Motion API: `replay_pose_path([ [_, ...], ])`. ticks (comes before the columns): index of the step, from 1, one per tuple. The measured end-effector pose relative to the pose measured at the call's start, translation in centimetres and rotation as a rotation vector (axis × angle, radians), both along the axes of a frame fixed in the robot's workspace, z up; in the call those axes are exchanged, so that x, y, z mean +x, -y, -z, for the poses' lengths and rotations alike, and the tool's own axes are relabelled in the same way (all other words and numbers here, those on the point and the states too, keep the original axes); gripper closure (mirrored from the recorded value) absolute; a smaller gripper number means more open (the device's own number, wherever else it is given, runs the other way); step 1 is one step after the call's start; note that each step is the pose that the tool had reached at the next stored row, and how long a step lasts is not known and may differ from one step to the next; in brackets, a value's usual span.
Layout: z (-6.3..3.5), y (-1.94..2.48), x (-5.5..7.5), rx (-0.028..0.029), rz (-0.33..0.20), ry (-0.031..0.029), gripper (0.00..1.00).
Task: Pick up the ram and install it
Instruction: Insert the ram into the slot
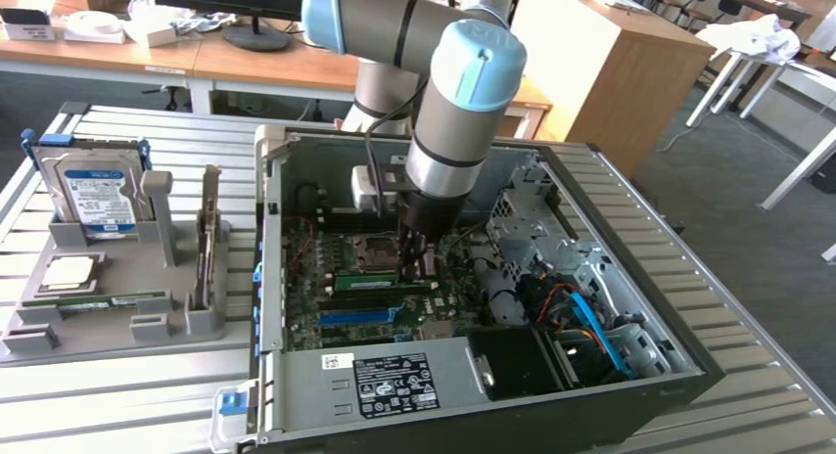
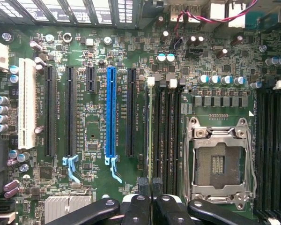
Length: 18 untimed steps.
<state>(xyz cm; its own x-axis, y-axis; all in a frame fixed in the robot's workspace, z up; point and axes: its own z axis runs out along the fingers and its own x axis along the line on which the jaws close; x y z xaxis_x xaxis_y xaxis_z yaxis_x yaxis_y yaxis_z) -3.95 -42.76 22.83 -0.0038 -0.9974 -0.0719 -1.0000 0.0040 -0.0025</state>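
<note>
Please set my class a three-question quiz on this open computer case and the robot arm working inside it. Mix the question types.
1. True or false: a processor sits in the processor socket.
2. One expansion slot stands between black ones. What colour is it? A red, B blue, C yellow.
3. In a few words: what is the gripper shut on, and where?

Key
1. False: the socket is bare.
2. B.
3. The ram, held edge-on at the memory slots, between the socket and the expansion slots.
</note>
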Motion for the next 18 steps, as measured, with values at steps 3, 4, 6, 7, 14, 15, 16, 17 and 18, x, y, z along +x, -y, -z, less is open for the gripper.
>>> replay_pose_path([
  [3,0.01,0.0,0.0,-0.0002,0.0,-0.0001,0.88],
  [4,0.02,0.0,0.0,-0.0002,0.0,-0.0001,0.88],
  [6,0.02,0.0,0.0,0.0,0.0,0.0001,0.88],
  [7,0.02,0.0,0.0,0.0002,0.0,0.0001,0.88],
  [14,-0.32,0.0,0.0,0.0002,0.0,0.0001,0.88],
  [15,-0.32,0.0,0.0,0.0003,0.0,0.0001,0.88],
  [16,-0.32,0.0,0.0,0.0002,0.0,0.0001,0.88],
  [17,-0.32,0.0,0.0,0.0001,0.0,0.0001,0.88],
  [18,-0.32,0.0,0.0,0.0,0.0,0.0,0.88],
])
